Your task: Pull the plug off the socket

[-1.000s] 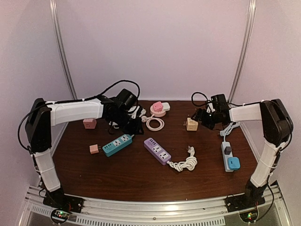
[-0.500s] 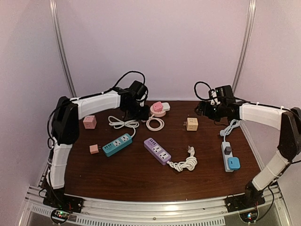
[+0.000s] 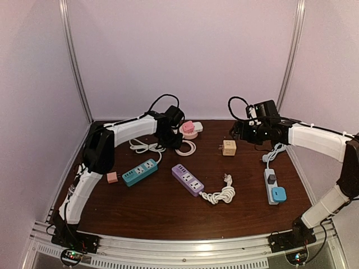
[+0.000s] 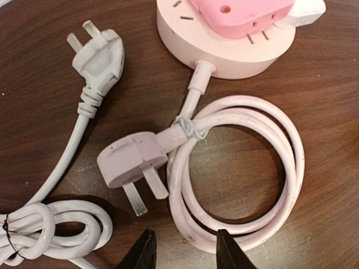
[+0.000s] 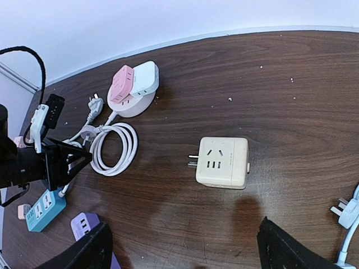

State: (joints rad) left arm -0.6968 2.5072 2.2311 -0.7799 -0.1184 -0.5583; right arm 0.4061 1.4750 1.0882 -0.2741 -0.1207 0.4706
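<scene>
Left arm [image 3: 132, 128] has swung right, jaws narrowly apart over pink cord [image 4: 241, 174]; right jaws wide.

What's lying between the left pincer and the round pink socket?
In the left wrist view, a coiled pale pink cable and its pale pink three-pin plug lie between the left pincer and the round pink socket.

Dark brown with fine wood grain on the table [image 3: 157, 213]. Pale pink on the round socket [image 4: 224, 61] and its coiled cable [image 4: 293, 168], with a deeper pink plug [image 4: 241, 11] and a white plug [image 4: 306, 8] on top. Cream on the cube socket [image 5: 222, 162]. Teal strip [image 3: 139, 172] at left of the top view, purple strip [image 3: 187, 179] in the middle, white strip [image 3: 268, 188] with a blue plug [image 3: 278, 194] at right.
</scene>
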